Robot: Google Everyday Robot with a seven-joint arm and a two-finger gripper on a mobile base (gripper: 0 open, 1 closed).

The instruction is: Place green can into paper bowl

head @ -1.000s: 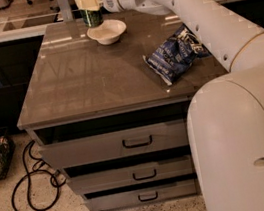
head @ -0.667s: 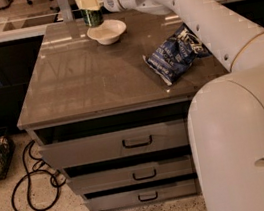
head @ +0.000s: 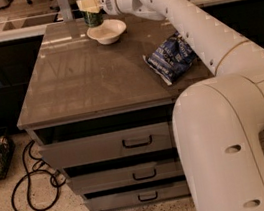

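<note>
The white arm of the robot reaches across the cabinet to its far edge. At its end, the gripper is closed around the green can. The cream-coloured fingers cover the middle part of the can, so only the silver top and the green lower part are visible. The can is upright.

The can is at the far left side of the paper bowl. Its lower end is just behind the far rim of the bowl. From here I cannot tell if the bottom of the can touches the cabinet top or the rim, or if it is a little in the air. The can is not inside the bowl. The bowl sits on the cabinet top near the far edge, and nothing is seen in it.

A blue and white snack bag lies on the right side of the cabinet top, well apart from the bowl and partly under the arm. The cabinet has three drawers at the front, each with a dark handle. On the floor at the left, a black cable lies in loops.
</note>
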